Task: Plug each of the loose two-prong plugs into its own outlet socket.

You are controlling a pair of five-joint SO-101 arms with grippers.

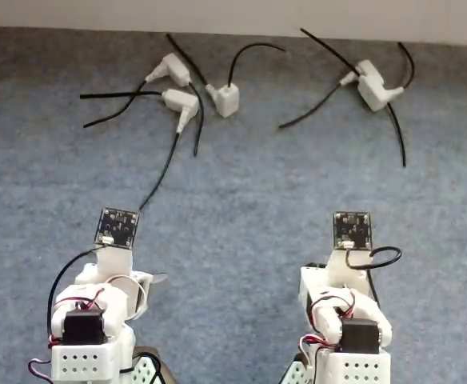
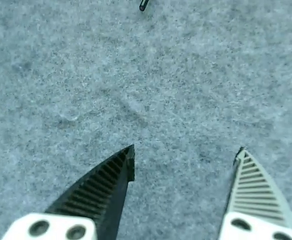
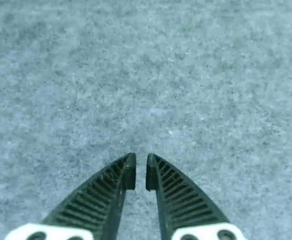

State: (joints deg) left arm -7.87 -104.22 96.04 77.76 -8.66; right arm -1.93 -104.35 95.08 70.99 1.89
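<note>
L-shaped wht plug, blk cord, fuzzy felt.

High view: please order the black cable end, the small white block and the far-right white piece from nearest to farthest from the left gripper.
1. The black cable end: just ahead of the left gripper.
2. The small white block: far edge, middle.
3. The far-right white piece: far edge, right side.

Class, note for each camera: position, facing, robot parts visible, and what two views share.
High view: above the mat, looking down on plugs, sockets, both arms.
Left wrist view: on its arm, facing the mat past the open left gripper.
Right wrist view: likewise, past the slightly open right gripper.
Shared: high and left wrist views show one cable end.
</note>
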